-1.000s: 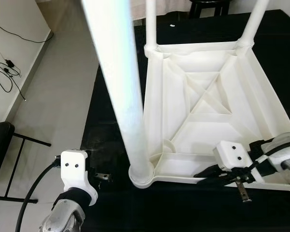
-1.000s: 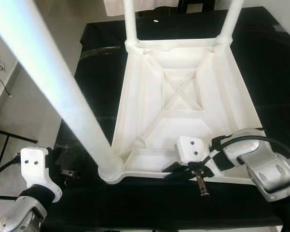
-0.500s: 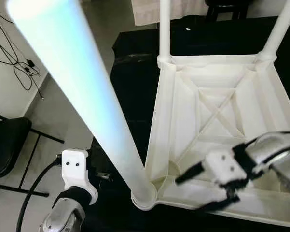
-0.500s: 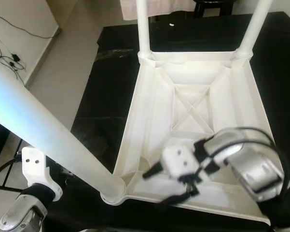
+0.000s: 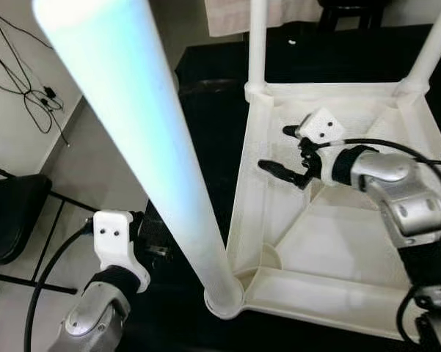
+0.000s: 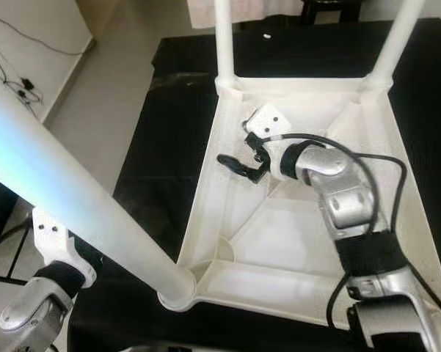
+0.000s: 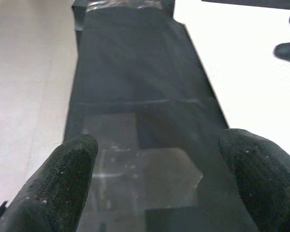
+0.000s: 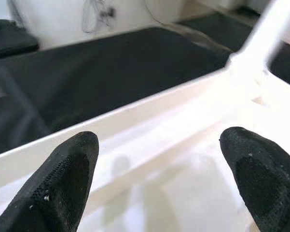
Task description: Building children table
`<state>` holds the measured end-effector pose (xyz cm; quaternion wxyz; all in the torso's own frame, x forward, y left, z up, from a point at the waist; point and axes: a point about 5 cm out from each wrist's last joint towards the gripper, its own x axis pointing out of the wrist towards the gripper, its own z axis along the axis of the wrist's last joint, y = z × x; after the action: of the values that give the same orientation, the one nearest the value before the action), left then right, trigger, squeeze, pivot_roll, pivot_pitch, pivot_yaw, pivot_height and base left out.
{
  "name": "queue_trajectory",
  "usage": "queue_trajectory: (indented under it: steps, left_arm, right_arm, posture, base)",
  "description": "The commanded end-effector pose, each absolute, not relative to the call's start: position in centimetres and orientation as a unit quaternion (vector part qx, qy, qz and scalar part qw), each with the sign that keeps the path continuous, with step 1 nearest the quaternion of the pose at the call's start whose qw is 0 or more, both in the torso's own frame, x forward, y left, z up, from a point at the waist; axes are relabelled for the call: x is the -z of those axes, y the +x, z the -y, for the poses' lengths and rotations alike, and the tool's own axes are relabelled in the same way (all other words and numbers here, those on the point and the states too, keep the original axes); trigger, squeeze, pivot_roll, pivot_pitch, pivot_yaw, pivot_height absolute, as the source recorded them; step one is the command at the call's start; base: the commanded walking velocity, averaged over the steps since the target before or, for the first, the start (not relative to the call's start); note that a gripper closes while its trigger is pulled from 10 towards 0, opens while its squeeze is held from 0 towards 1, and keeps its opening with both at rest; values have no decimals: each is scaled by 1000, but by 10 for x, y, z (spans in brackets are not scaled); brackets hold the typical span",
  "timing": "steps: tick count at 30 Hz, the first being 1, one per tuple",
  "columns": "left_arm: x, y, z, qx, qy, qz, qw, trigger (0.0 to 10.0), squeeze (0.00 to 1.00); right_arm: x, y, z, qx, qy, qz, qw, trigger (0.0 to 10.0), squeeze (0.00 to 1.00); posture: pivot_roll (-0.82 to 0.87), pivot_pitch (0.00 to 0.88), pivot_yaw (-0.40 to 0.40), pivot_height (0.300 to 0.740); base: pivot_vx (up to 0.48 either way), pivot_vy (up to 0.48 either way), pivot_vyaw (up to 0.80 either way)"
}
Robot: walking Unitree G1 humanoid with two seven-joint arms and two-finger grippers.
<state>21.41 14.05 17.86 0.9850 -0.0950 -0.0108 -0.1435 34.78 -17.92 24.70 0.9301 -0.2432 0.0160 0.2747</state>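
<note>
I have the white children's table (image 5: 337, 220) upside down on the black desk (image 5: 205, 110), three legs fitted: the near-left leg (image 5: 139, 139) and two at the far corners. My right gripper (image 5: 286, 150) has swung from the near rim up over the table's underside toward the far-left leg (image 6: 224, 40), jaws spread and empty. The left gripper (image 7: 149, 174) hangs low beside the desk's left edge, jaws also spread. I judge the fourth leg remains to fit.

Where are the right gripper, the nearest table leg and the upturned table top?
right gripper (image 5: 285, 149), left eye view, midway between its open fingertips.
nearest table leg (image 5: 143, 139), left eye view, middle of the shaft.
upturned table top (image 6: 279, 290), right eye view, near rim.
</note>
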Motion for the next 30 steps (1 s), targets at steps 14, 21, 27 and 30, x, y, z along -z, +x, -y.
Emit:
queue_trajectory:
  steps: [14,21,27,30]
  left_arm:
    - [-198,304,-118,238,-108,-56,964,10000,0]
    - [-199,328,-109,246,-124,-87,957,10000,0]
    - [-202,357,-75,299,-79,-129,942,10000,0]
    - [-203,364,-65,318,-73,-138,935,10000,0]
  right_arm:
    - [-238,354,185,-114,-228,-15,967,10000,0]
    - [-238,354,199,-58,-227,-21,972,10000,0]
    - [-243,349,214,-10,-217,-27,976,10000,0]
    - [-243,348,215,6,-211,-29,977,10000,0]
  posture:
    - [-74,175,126,740]
    - [-86,182,136,740]
    - [-102,198,150,740]
    - [-102,203,154,740]
  base:
    - [0,0,0]
    - [0,0,0]
    - [0,0,0]
    - [0,0,0]
